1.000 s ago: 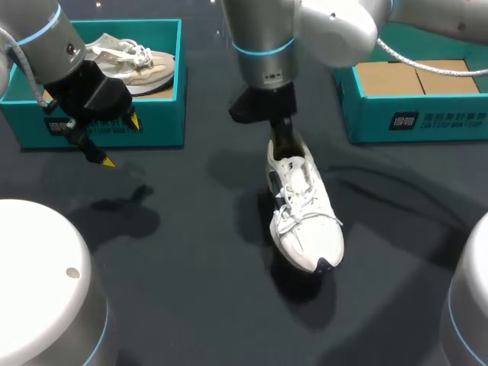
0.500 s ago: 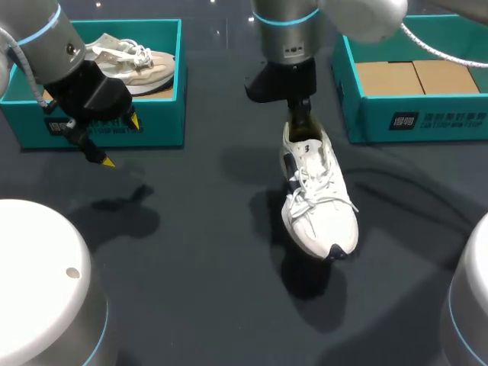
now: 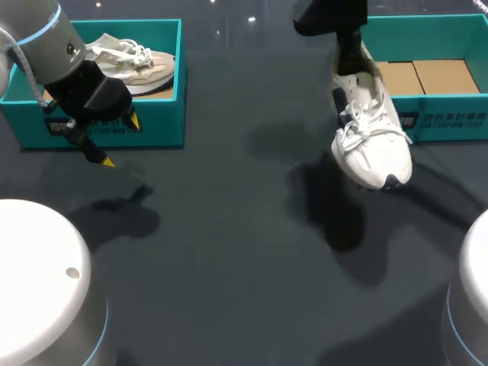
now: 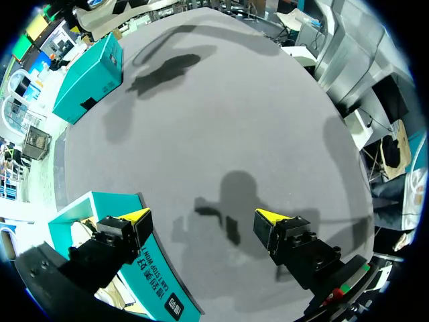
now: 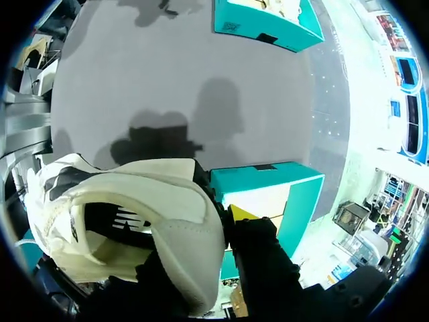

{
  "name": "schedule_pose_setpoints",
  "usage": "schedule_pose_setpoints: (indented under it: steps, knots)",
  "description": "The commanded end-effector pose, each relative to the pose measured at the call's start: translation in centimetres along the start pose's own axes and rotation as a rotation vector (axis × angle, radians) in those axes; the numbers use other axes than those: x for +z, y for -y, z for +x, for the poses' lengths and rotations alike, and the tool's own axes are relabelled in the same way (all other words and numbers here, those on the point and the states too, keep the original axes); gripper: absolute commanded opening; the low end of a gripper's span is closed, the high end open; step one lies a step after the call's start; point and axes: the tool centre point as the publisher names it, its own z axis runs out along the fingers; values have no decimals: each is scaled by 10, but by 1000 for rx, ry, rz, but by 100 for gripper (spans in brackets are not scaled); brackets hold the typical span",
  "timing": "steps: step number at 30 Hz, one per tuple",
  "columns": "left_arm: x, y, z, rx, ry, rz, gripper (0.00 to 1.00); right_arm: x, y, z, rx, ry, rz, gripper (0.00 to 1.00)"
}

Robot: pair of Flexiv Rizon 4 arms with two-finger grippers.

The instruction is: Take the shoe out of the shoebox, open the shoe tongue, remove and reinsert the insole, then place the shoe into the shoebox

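Dangling toe-down from the right gripper [image 3: 349,55], the white shoe [image 3: 370,131] hangs at about 2 o'clock on the table [image 3: 229,252]. It is clear of the surface and overlaps the front wall of the right shoebox [image 3: 450,122]. The wrist view shows the right gripper [image 5: 226,221] pinched on the heel collar of the white shoe [image 5: 127,215], the outer finger pressed against the back of the heel.

The shoe looks light, with a soft, padded upper that would give under pressure. The heel is likely the firmest place to hold it, though a grip there leaves the toe free to swing. Its loose laces [image 3: 358,122] could catch on the box rim.

At 10 o'clock the left gripper [image 3: 120,142] hovers just in front of the left shoebox [image 3: 164,114], which holds a beige shoe [image 3: 126,57]. In its wrist view the left gripper [image 4: 202,217] is spread wide with nothing between its fingers.

The table is dark and matte and should offer decent friction. There is a broad stretch of it between the two boxes. The right shoebox shows a cardboard floor [image 3: 427,76] that looks roomy enough for the shoe, provided the toe first clears the front wall.
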Motion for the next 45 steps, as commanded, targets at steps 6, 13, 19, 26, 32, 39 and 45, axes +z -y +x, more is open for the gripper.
schedule_pose_setpoints:
  steps: [6, 13, 19, 26, 32, 39, 45]
  knots:
    - [0, 0, 0, 0, 0, -3, 100, 1, 23, -2, -2, -7, -38, 0]
    - [0, 0, 0, 0, 0, -3, 100, 0, 47, -20, -5, 31, -17, 0]
    - [0, 0, 0, 0, 0, -3, 100, 10, 102, -72, -25, 53, 39, 0]
    - [0, 0, 0, 0, 0, -3, 100, 23, 154, -140, -65, 76, 87, 0]
    - [0, 0, 0, 0, 0, -3, 100, 28, 171, -158, -55, 78, 91, 0]
    - [0, 0, 0, 0, 0, -3, 100, 28, 171, -158, -55, 78, 91, 0]
    - [0, 0, 0, 0, 0, -3, 100, 37, 201, -179, -36, 121, 116, 0]
